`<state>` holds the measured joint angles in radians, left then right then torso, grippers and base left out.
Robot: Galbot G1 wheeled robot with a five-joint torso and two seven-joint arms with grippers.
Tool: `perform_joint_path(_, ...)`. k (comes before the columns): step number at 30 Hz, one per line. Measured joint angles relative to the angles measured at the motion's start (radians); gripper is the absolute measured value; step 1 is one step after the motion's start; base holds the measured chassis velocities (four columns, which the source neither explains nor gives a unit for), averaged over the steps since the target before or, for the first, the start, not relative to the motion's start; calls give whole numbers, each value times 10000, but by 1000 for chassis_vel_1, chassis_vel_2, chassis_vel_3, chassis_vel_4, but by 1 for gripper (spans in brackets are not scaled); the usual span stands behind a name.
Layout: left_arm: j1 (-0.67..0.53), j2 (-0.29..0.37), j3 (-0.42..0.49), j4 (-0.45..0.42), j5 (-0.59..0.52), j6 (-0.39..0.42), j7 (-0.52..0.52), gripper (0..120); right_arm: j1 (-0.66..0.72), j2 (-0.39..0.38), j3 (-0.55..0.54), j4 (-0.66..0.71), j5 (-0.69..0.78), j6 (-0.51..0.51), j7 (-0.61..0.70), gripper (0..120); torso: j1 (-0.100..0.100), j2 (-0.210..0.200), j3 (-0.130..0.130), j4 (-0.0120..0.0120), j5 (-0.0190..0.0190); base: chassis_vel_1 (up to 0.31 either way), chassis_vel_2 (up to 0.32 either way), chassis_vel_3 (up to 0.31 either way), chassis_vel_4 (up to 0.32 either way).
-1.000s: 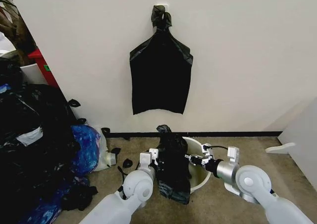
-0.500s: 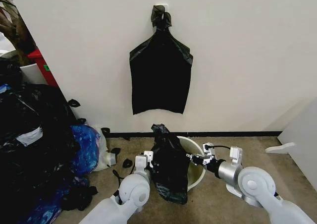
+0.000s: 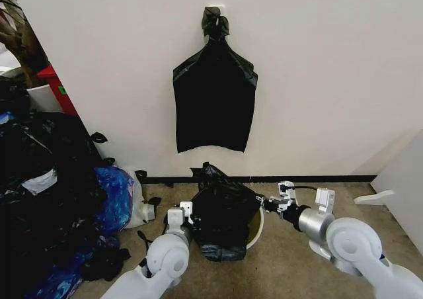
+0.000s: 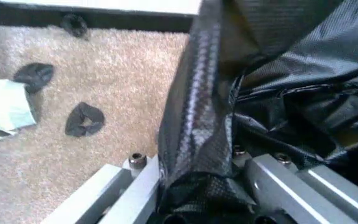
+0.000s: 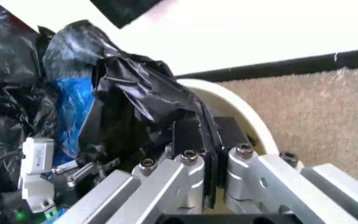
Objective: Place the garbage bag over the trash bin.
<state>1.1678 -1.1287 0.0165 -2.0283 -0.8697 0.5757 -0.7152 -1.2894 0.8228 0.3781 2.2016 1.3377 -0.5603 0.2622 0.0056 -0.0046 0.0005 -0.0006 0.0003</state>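
The garbage bag point(image 3: 221, 210) is stretched between both grippers over the trash bin point(image 3: 255, 227), which stands on the carpet by the wall. The left gripper point(image 3: 188, 214) clenches the bag's left edge, film pinched between its fingers point(image 4: 135, 186). The right gripper point(image 3: 266, 202) grasps the opposite edge above the bin's rim.

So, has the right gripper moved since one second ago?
Yes. The right gripper, shut on the garbage bag, has gone to the robot's right, from over the trash bin opening to its right rim.
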Motion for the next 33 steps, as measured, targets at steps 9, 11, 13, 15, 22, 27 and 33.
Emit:
perform_joint_path(9, 258, 526, -398, -860, -72, -205, 161, 1, -110, 82, 270, 629, -53, 37, 271, 0, 0, 0, -1, 1, -1, 0, 0, 0, 0)
perform_joint_path(11, 318, 606, -536, -1012, -49, -361, 390, 1, -107, 51, 452, 600, -89, 27, 327, 0, 0, 0, -2, 1, 0, 0, 0, 0, 0)
perform_joint_path(13, 365, 680, -683, -1131, 9, -575, 717, 1, -104, -24, 777, 390, -103, -77, 405, 0, 0, 0, -1, -1, -2, 0, 0, 0, 0)
perform_joint_path(15, 383, 715, -738, -1175, 24, -691, 867, 1, -125, -91, 964, 242, -131, -119, 385, 0, 0, 0, -1, 0, 1, 0, 0, 0, 0)
perform_joint_path(22, 463, 807, -822, -1292, 144, -1225, 1677, 1, -20, -423, 1426, -817, -265, -442, -458, 0, 0, 0, -2, -1, 2, 0, 0, 0, 0)
perform_joint_path(27, 607, 894, -893, -1369, 200, -1383, 2131, 1, 459, -776, 1514, -1786, -657, -861, -2145, 0, 0, 0, -1, 0, -2, 0, 0, 0, 0)
perform_joint_path(33, 772, 895, -951, -1486, 313, -1668, 2580, 1, 837, -977, 1189, -2316, -1221, -1092, -2934, 0, 0, 0, -1, 2, 0, 0, 0, 0, 0)
